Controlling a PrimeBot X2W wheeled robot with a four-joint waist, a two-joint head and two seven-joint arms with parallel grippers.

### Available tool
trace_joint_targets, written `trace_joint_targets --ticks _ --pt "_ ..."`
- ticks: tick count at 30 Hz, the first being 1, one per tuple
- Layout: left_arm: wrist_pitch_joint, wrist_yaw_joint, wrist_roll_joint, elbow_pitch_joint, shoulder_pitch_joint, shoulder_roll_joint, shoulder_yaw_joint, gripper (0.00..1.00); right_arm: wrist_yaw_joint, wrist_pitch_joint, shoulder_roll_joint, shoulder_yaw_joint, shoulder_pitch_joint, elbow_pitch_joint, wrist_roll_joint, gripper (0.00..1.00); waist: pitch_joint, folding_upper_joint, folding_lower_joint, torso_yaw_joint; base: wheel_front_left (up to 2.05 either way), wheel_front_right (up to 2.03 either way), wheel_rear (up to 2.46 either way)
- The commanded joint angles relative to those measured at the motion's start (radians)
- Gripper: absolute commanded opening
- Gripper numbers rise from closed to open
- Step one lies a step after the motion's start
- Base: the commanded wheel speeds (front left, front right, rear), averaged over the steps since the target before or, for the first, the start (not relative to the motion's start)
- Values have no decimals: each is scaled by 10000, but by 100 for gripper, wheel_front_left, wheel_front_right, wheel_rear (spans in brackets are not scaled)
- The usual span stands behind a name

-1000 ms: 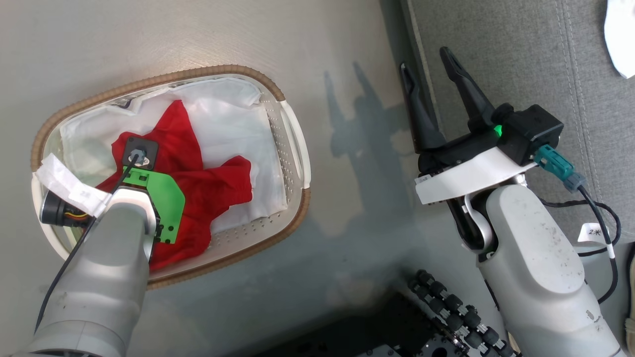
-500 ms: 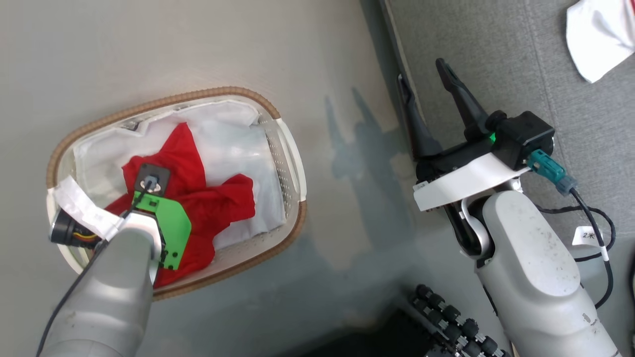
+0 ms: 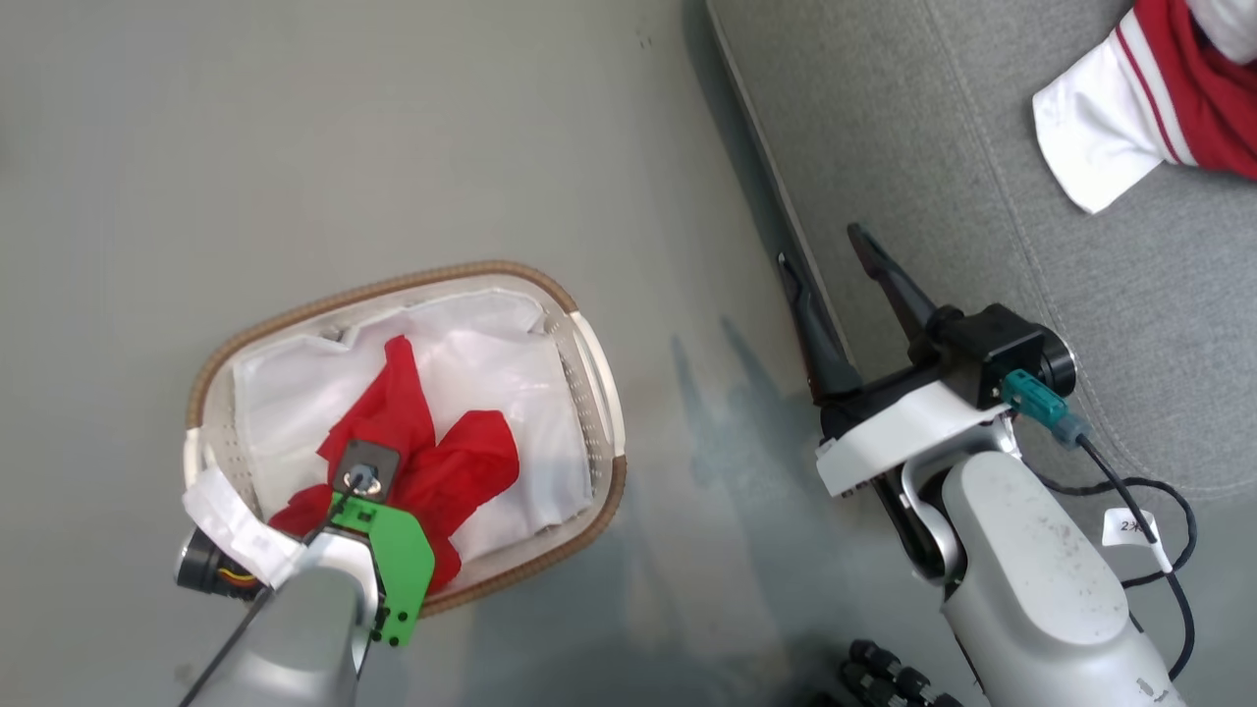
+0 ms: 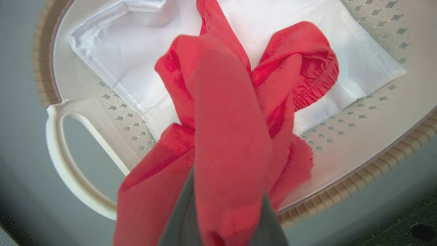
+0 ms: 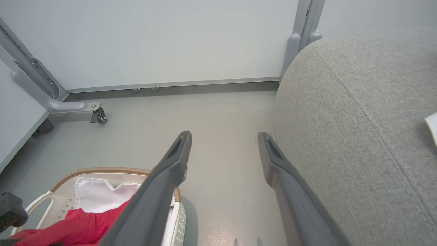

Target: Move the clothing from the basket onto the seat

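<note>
Now, left gripper [image 4: 228,218]: pinching shut on plain bright red soft garment [image 4: 297,65], cloth draping over both fingers.
red garment position: bunching up toward the grip, lower folds lying inside small oval white perforated plastic basket [image 3: 601,393] with brown woven rim, over white cloth liner [image 3: 295,393].
right gripper [image 3: 820,245]: standing wide open, holding nothing, hovering at edge of large grey woven-fabric couch cushion [image 3: 884,147].
striped garment: red-and-white striped soft garment [image 3: 1090,147] lying on the cushion, well apart from basket.
basket position: sitting on grey floor [image 3: 393,147] beside the cushion.
</note>
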Motion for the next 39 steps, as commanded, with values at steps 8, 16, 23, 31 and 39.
trace_joint_targets --ticks 8,16,23,31,39 --pt "-1059 69 -479 -17 754 -284 92 0 -14 -17 -40 19 711 280 -360 100 -1775 -1 0 712 0 0 0" --pt "-1934 -96 -1058 -233 1009 -393 191 0 -14 -17 -40 -38 1135 481 -587 100 -2629 -1 0 1090 0 0 0" --pt "-2287 -162 -1596 -930 1310 -404 -77 0 -14 -17 -40 -159 1503 599 -675 100 -3342 -1 0 1365 0 0 0" --pt "-2380 90 -2195 -2233 1737 -406 -248 0 -14 -17 -41 -207 1928 709 -766 100 -4036 -1 0 1584 0 0 0" --pt "-2378 441 -1992 -4589 2581 -399 -44 0 -14 -17 -41 -271 2391 763 -819 100 -4719 -1 0 1679 0 0 0"
